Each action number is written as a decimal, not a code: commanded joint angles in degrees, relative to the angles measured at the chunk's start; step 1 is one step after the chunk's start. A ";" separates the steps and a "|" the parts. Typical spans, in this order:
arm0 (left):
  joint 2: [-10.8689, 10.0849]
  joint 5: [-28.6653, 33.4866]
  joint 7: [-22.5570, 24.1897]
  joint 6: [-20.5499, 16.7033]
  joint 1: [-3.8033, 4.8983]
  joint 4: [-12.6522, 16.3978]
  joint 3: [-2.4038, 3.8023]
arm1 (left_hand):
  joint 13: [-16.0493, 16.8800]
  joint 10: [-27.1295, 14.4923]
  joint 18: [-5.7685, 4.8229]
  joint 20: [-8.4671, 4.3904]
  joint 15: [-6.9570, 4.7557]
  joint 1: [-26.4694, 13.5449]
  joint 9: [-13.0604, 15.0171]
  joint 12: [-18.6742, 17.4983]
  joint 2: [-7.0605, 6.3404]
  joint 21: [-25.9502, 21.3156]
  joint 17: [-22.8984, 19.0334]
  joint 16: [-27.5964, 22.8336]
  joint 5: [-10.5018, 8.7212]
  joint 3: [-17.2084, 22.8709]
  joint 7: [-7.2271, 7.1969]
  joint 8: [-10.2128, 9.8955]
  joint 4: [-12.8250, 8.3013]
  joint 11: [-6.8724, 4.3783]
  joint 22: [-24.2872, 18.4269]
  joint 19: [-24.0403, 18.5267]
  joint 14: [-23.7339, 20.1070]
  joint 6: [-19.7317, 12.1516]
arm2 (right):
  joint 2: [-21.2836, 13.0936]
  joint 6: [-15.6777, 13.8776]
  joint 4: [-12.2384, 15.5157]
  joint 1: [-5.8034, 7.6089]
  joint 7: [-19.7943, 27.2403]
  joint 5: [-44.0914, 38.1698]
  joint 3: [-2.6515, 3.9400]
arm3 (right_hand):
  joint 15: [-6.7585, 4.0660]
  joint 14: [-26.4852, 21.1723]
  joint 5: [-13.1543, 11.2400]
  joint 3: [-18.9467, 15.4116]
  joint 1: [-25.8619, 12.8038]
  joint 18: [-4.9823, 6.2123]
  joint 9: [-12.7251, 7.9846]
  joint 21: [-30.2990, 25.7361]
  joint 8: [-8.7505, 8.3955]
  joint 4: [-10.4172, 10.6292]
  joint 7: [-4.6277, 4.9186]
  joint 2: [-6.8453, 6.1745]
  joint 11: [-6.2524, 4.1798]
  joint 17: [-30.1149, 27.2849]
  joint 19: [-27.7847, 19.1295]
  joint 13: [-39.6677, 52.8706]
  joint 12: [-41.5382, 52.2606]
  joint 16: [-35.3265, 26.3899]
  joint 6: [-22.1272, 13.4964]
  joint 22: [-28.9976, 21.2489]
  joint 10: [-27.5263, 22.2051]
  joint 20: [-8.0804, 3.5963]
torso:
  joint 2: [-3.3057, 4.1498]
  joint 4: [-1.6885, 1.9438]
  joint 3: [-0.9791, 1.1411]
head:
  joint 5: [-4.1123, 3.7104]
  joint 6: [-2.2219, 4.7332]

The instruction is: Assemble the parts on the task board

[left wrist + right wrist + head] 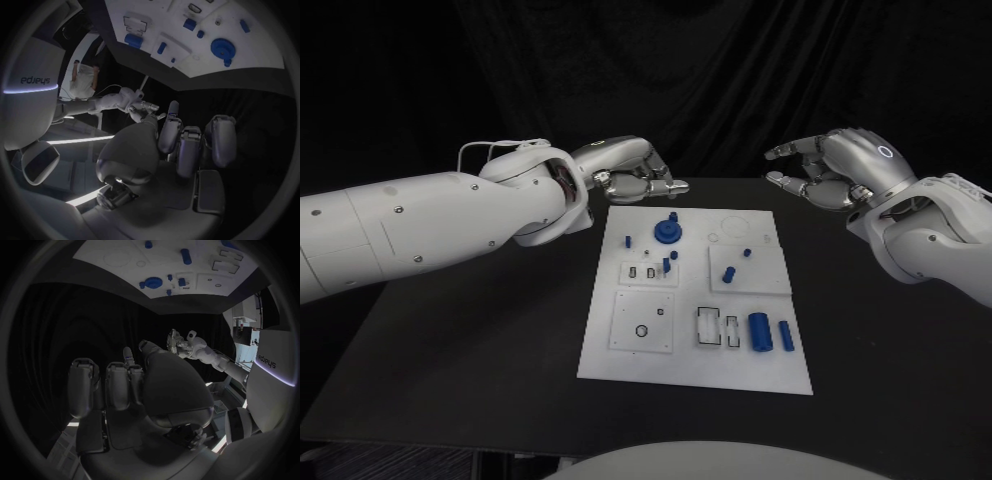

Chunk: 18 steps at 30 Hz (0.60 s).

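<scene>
The white task board (747,370) lies in the middle of the black table. A blue gear (669,231) stands near its far edge, with small blue pegs (730,272) scattered around it. Two blue cylinders (760,332) lie side by side near the front right, beside empty white slots (711,327). My left hand (638,173) hovers beyond the board's far left corner, fingers loosely curved and holding nothing. My right hand (831,168) hovers beyond the far right corner, fingers apart and empty. The wrist views show the board (250,50) (125,260) and gear (223,48) (152,283) past each hand (187,145) (137,385).
The black table (459,350) spreads wide on both sides of the board and in front of it. A black curtain (704,80) closes off the back. A small ring (642,331) lies on the board's front left plate.
</scene>
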 commanded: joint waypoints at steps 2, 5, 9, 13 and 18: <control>1.76 -0.51 -24.75 15.91 0.77 0.67 0.02 | 15.28 6.64 -0.93 -0.44 -0.57 -4.54 3.35 16.94 1.06 1.02 15.05 0.14 -0.69 -1.55 -0.38 2.23 0.17 -1.55 3.88 1.39 6.05 0.17 | 0.05 0.73 0.14 -0.25 -1.85 0.89 0.04 | 0.42 3.60 0.50 0.54 0.37 -0.09 0.00 0.32 0.57 0.01 0.05 0.30 0.50 1.09 2.86 1.04 -0.07 0.20 1.09 12.25 0.58 0.42 | -0.53 -0.47 0.13 | 0.95 -0.87; 3.43 2.52 -31.24 21.13 1.02 -0.10 0.02 | 15.28 6.64 -1.00 -0.78 -0.98 -8.51 6.96 16.94 1.73 1.19 15.05 0.14 -0.40 -3.50 -0.81 4.45 0.11 -1.82 4.46 1.85 6.05 -0.45 | 0.17 1.20 0.08 -0.31 -2.15 0.91 0.04 | 0.45 3.62 1.19 0.71 0.64 -0.10 0.00 0.39 0.68 -0.16 0.04 0.22 0.52 1.18 2.88 1.08 -0.04 0.27 1.63 12.27 0.60 0.48 | -0.61 -0.70 0.25 | 1.27 -1.59; 5.79 4.75 -37.94 25.99 1.20 -1.70 0.02 | 15.28 6.64 -1.23 -2.11 -2.54 -9.66 21.96 16.94 1.46 1.23 15.05 0.14 0.29 -5.95 -1.94 13.50 0.07 -3.44 5.60 3.19 6.05 -4.54 | 0.13 1.88 0.05 -0.35 -2.60 0.93 0.04 | 0.46 3.60 1.96 0.90 0.89 -0.07 -0.04 0.30 0.68 -0.32 0.05 0.11 0.52 1.12 2.83 1.06 -0.03 0.26 1.98 12.24 0.59 0.51 | -0.64 -0.78 0.41 | 1.25 -2.12; 7.31 5.56 -41.53 27.39 1.26 -2.66 0.02 | 15.28 6.64 -1.33 -2.82 -3.21 -8.75 27.96 16.94 1.20 1.23 15.05 0.14 2.44 -6.17 -3.20 17.25 -0.07 -4.02 6.06 3.81 6.05 -4.19 | 0.15 2.26 -0.03 -0.38 -2.90 0.93 0.04 | 0.49 3.60 2.49 1.01 1.02 -0.08 -0.08 0.36 0.65 -0.40 0.09 0.00 0.55 1.11 2.85 1.03 -0.04 0.27 2.15 12.25 0.58 0.53 | -0.58 -0.87 0.54 | 1.11 -2.41; 8.70 5.80 -43.56 29.02 1.29 -3.23 0.03 | 15.28 6.64 -1.38 -3.37 -3.77 -8.23 31.33 16.94 0.82 1.18 15.05 0.14 3.67 -6.56 -3.76 18.65 -0.11 -4.58 6.28 4.18 6.05 -4.24 | 0.16 2.54 -0.04 -0.41 -3.22 0.94 0.03 | 0.51 3.60 2.82 1.07 1.06 -0.07 -0.11 0.33 0.61 -0.42 0.14 -0.07 0.58 1.13 2.84 1.00 -0.05 0.29 2.23 12.24 0.57 0.55 | -0.40 -1.16 0.70 | 1.25 -2.86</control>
